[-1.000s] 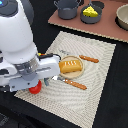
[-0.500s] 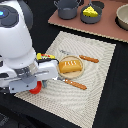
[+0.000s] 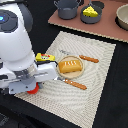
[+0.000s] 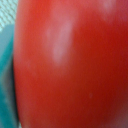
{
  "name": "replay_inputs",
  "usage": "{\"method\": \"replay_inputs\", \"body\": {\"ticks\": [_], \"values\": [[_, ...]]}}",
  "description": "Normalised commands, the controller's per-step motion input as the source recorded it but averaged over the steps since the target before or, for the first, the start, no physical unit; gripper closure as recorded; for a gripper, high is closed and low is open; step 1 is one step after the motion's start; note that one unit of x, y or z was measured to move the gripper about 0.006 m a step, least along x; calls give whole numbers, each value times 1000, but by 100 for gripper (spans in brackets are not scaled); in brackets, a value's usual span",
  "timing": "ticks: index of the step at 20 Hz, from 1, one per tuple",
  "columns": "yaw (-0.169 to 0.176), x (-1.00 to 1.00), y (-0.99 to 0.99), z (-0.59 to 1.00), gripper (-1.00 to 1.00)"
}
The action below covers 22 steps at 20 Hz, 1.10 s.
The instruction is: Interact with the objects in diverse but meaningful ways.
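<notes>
The round red tomato (image 4: 70,65) fills the wrist view; outside, only its edge (image 3: 33,89) shows below the arm (gripper hidden, grip unclear), beside the golden bread loaf (image 3: 70,66).

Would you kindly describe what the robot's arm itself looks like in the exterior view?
The arm is glossy white with rounded, bulbous segments. A dark band near its upper joint carries a small blue light. Lower down, a pale boxy wrist section has grey trim. A black cable is visible.

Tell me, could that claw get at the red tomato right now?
Probably yes: the red tomato fills the wrist view, and in the exterior view it peeks out beneath the arm on the placemat. The claw itself is hidden.
</notes>
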Motion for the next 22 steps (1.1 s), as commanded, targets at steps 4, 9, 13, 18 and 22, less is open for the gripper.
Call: {"method": "replay_inputs", "body": {"ticks": [4,9,13,18,22], "values": [[0,230,176,360,100],[3,159,676,550,100],[12,0,734,390,100],[17,0,755,294,100],[19,0,775,254,100]]}}
